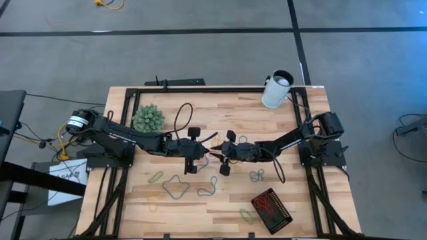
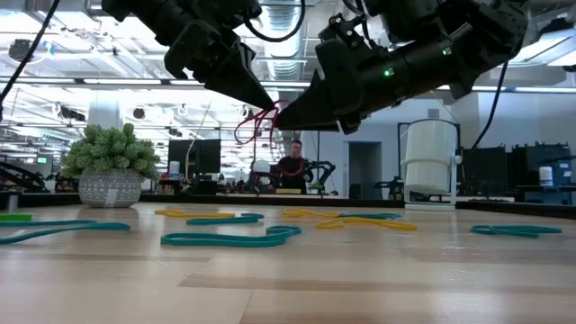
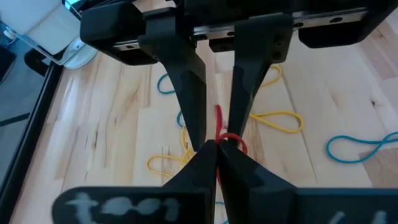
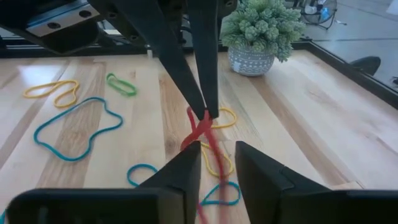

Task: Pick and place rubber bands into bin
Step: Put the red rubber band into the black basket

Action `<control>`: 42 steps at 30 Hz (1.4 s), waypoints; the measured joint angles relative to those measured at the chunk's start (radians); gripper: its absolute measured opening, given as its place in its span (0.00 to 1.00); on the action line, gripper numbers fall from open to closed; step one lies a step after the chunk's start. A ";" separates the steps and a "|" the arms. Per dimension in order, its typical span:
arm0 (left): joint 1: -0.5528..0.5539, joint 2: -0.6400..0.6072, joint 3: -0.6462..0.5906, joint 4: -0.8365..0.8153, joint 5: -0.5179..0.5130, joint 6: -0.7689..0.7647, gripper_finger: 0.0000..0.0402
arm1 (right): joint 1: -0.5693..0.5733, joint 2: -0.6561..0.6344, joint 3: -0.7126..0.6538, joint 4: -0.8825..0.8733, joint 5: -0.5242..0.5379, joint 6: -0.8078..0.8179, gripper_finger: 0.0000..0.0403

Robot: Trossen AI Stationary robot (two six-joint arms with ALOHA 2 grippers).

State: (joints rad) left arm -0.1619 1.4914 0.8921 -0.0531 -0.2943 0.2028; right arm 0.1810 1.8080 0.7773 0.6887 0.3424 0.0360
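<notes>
A red rubber band (image 4: 208, 143) hangs in the air above the middle of the table, with my left gripper (image 3: 216, 152) shut on it. My right gripper (image 4: 217, 149) faces it from the table's right. It is open, with a finger on either side of the hanging band. Whether a finger touches the band I cannot tell. In the high view the two grippers meet tip to tip, left gripper (image 1: 208, 152) and right gripper (image 1: 221, 157). The black bin (image 1: 272, 210) lies near the front right with red bands inside. Loose rubber bands (image 1: 175, 189) lie flat on the wood. My left gripper pinches the red band's upper end (image 4: 206, 118) between its two fingertips. The fingers slant down from the table's left. The band hangs slack below them (image 2: 259, 124), clear of the table, and its lower part runs down between the right gripper's fingers.
A potted plant (image 1: 147, 118) stands at the far left and a white cup (image 1: 277, 89) at the far right corner. Green (image 1: 156, 177), teal (image 1: 257, 175) and yellow (image 1: 157, 200) bands are strewn over the near half. A person (image 2: 292, 166) shows beyond the table.
</notes>
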 joint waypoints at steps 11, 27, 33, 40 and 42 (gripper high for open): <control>0.000 0.000 0.000 -0.001 -0.033 0.006 0.00 | 0.000 0.000 0.000 -0.005 0.024 -0.010 0.02; -0.001 -0.001 0.000 -0.062 -0.263 0.008 0.16 | 0.160 -0.182 0.000 -0.161 0.421 -0.065 0.00; -0.001 -0.001 0.000 -0.071 -0.486 0.013 0.18 | 0.309 -0.366 0.000 -0.276 0.529 0.045 0.00; -0.001 -0.001 0.000 -0.071 -0.531 0.009 0.18 | 0.528 -0.498 0.000 -0.380 0.554 0.292 0.00; -0.001 -0.001 0.000 -0.071 -0.532 0.003 0.18 | 0.590 -0.519 0.000 -0.441 0.569 0.398 0.00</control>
State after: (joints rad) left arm -0.1627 1.4902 0.8921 -0.1238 -0.8259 0.2058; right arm 0.7710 1.2894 0.7776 0.2479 0.9109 0.4338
